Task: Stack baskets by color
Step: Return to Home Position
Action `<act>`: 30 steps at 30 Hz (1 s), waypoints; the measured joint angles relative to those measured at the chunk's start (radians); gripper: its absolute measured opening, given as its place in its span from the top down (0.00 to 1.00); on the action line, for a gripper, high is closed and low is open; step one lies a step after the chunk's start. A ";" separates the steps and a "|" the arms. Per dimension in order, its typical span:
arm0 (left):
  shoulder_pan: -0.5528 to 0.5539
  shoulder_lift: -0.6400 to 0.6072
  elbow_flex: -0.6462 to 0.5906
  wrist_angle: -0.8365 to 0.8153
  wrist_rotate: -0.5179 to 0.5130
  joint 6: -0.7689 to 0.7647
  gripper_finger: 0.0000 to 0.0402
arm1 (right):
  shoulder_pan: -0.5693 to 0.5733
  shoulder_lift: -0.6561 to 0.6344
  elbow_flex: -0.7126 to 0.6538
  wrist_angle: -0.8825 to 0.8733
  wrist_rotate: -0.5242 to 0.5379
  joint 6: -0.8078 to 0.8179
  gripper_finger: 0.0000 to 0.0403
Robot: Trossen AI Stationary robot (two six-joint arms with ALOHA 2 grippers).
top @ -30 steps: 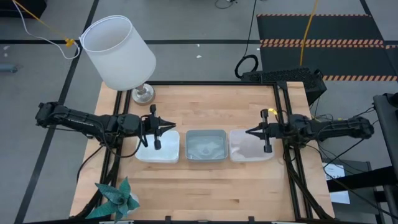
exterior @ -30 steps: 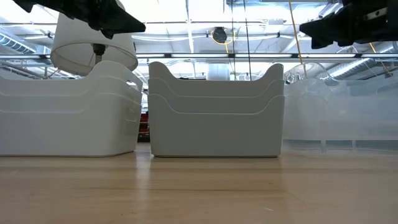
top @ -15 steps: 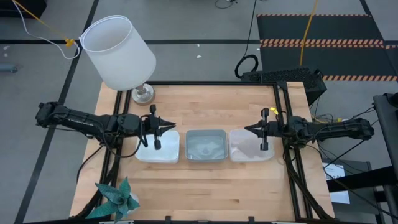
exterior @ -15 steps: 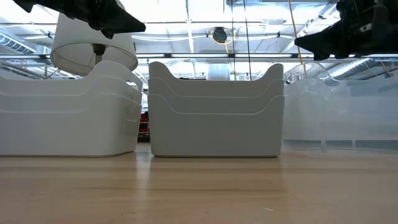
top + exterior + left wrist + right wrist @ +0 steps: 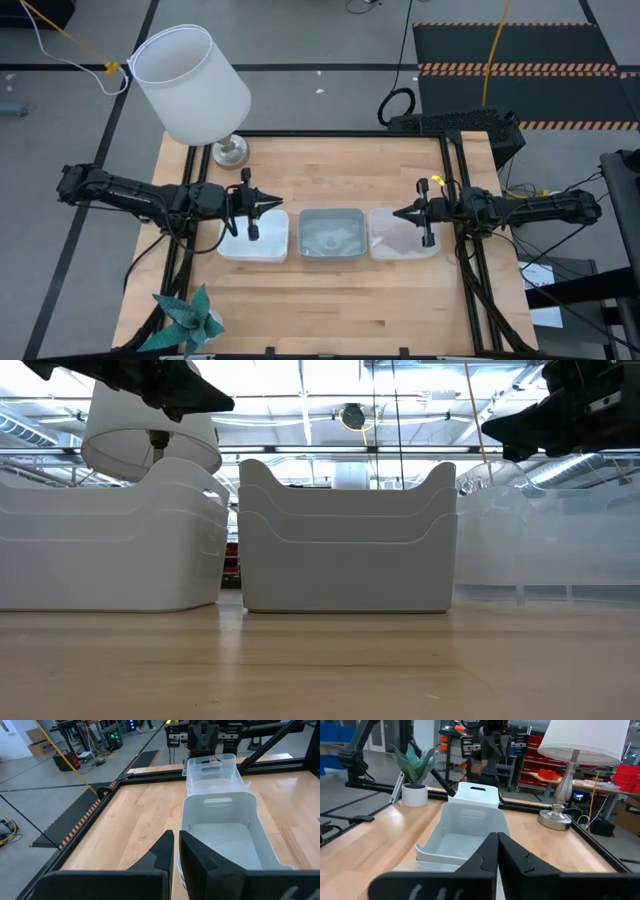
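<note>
Three stacks of baskets stand in a row across the table's middle, each resting on its bottom: white [image 5: 253, 240] on the left, opaque grey-blue [image 5: 332, 236] in the centre, clear [image 5: 402, 238] on the right. In the low view they show as white [image 5: 100, 550], grey-blue [image 5: 345, 545] and clear [image 5: 550, 550]. My left gripper [image 5: 283, 204] hovers above the white stack's right edge, pointing right, its fingers [image 5: 165, 845] nearly together and holding nothing. My right gripper [image 5: 396, 212] hangs above the clear stack, pointing left, shut [image 5: 496, 837] with nothing in it.
A lamp with a large white shade [image 5: 190, 85] stands on its metal foot [image 5: 230, 151] at the far left corner. A potted plant [image 5: 190, 318] sits at the near left corner. Black frame rails [image 5: 455, 170] border the table. Bare wood lies before and behind the stacks.
My right gripper has sunk a little above the clear stack and rolled slightly about its own axis, staying shut. The left gripper and the three stacks have kept still.
</note>
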 joint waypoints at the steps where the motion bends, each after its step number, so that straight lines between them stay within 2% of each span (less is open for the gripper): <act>1: 0.000 0.000 0.000 0.000 0.000 -0.001 0.92 | 0.000 0.000 0.000 0.001 0.000 0.001 1.00; 17: 0.000 0.000 0.000 0.009 -0.001 -0.006 0.92 | -0.001 0.000 -0.094 0.180 0.004 -0.045 1.00; 25: 0.000 0.000 0.000 0.009 -0.001 -0.007 0.92 | -0.001 -0.015 -0.097 0.174 0.004 -0.062 1.00; 30: 0.000 0.000 0.000 0.009 -0.001 -0.007 0.92 | -0.001 -0.069 -0.098 0.173 0.004 -0.064 1.00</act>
